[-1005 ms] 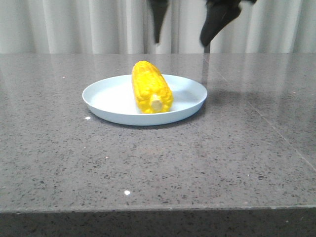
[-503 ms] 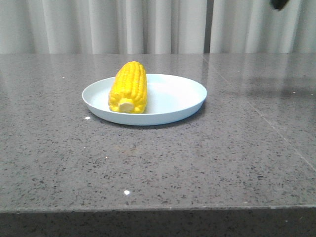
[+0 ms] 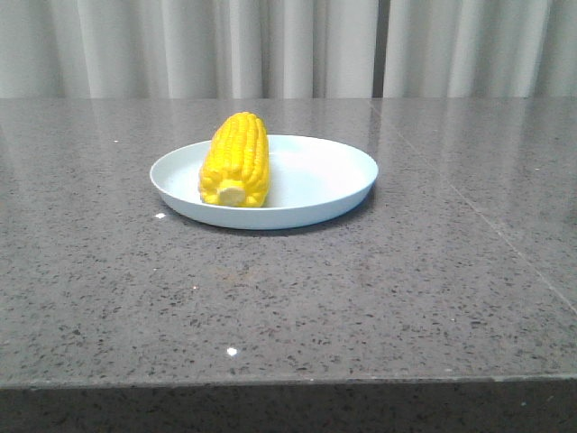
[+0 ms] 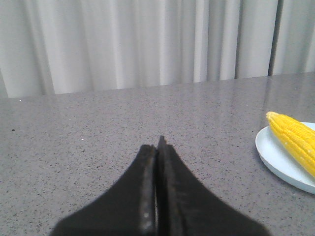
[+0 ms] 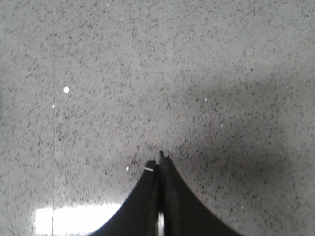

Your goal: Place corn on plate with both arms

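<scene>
Right arm gone from front view, corn [image 3: 235, 160] on plate [image 3: 329, 176] — both hands pressed closed, empty, speckled grey table [image 3: 361, 289]

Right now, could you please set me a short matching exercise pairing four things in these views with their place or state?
Things:
1. bright yellow corn cob
2. round pale blue plate
3. left gripper
4. right gripper

States:
A. shut, over bare speckled stone only
B. lying on the plate, pale stub toward the front camera
C. shut, with the plate off to one side in its view
D. resting on the grey stone table

Pairs: 1-B, 2-D, 3-C, 4-A
</scene>
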### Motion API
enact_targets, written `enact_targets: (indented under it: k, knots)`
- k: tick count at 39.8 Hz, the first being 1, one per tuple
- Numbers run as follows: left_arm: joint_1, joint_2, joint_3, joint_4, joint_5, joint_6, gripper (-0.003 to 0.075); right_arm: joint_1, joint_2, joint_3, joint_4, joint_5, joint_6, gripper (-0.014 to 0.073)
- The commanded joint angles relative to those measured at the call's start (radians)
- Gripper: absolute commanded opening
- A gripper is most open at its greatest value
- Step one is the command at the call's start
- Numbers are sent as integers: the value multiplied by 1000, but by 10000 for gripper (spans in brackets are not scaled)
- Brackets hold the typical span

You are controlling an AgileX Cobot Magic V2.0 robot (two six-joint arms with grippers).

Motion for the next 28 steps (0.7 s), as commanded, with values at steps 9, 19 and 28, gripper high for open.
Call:
enact_targets:
  k: [9, 19, 28]
  knots:
    - [-6, 14, -27, 1, -81, -8, -20, 12, -362, 330, -42, -332, -77, -60]
    - [-6, 14, -27, 1, -81, -8, -20, 12, -733, 587, -50, -424, -77, -60]
    - [-6, 14, -27, 1, -81, -8, -20, 12, -942, 659, -57, -477, -77, -60]
